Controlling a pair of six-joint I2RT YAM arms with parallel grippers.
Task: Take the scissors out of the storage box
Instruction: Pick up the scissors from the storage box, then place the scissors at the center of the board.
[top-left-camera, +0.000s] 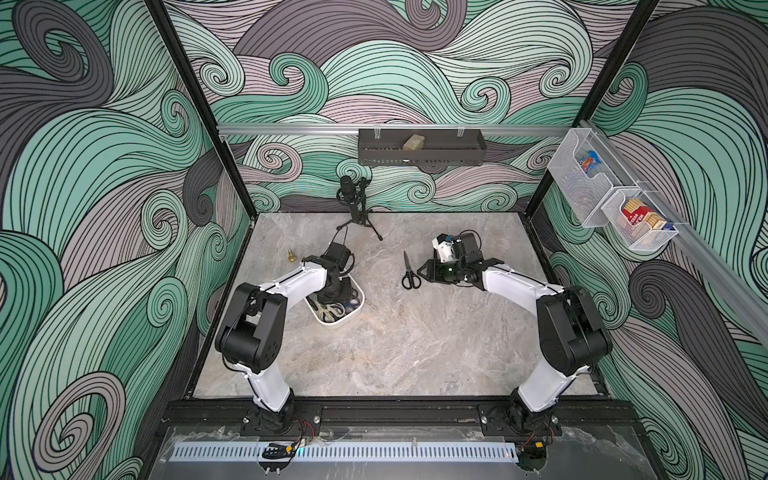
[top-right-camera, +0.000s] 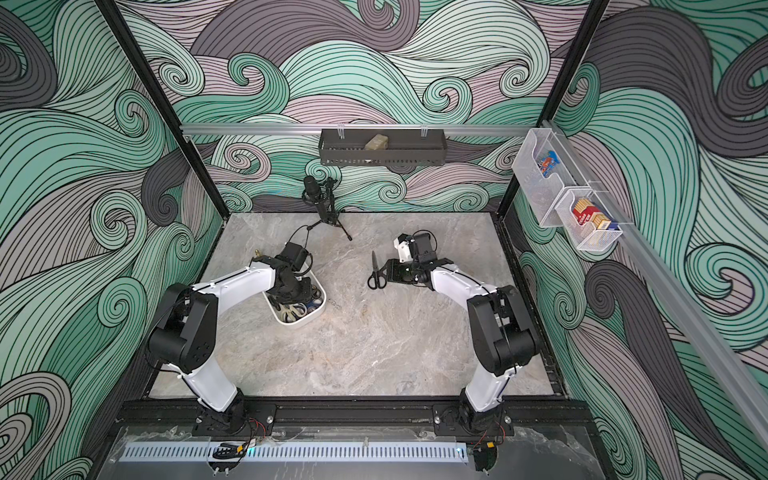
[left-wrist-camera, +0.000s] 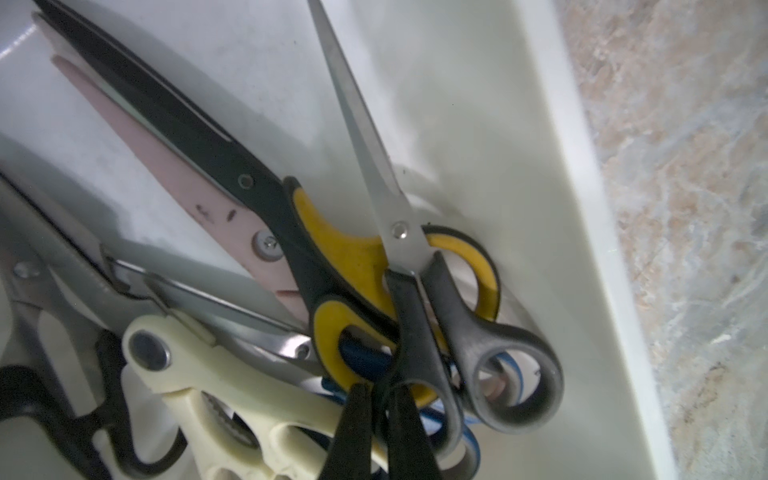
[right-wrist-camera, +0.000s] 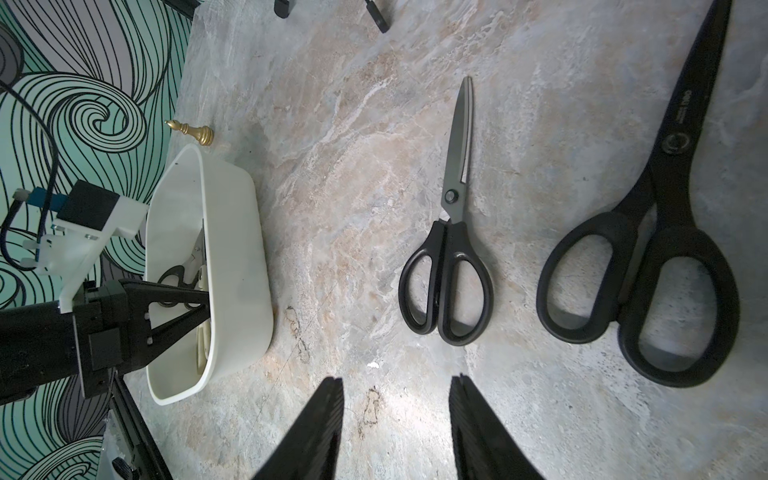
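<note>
Both top views: left pincer down inside the storage box at the tabletop's left, among heaped scissors; one black-handled pair flat on the tabletop just beside the right pincer, blades toward the far wall. Left wrist view: left pincer clenched on a handle loop of the grey-handled pair, plain steel blades, long axis running away from the fingertips, lying over a yellow-black pair, a cream pair and a pink pair. Right wrist view: right pincer parted, empty; black-handled pair just beyond its tips, a larger black pair beside it, blades of both pointing away.
</note>
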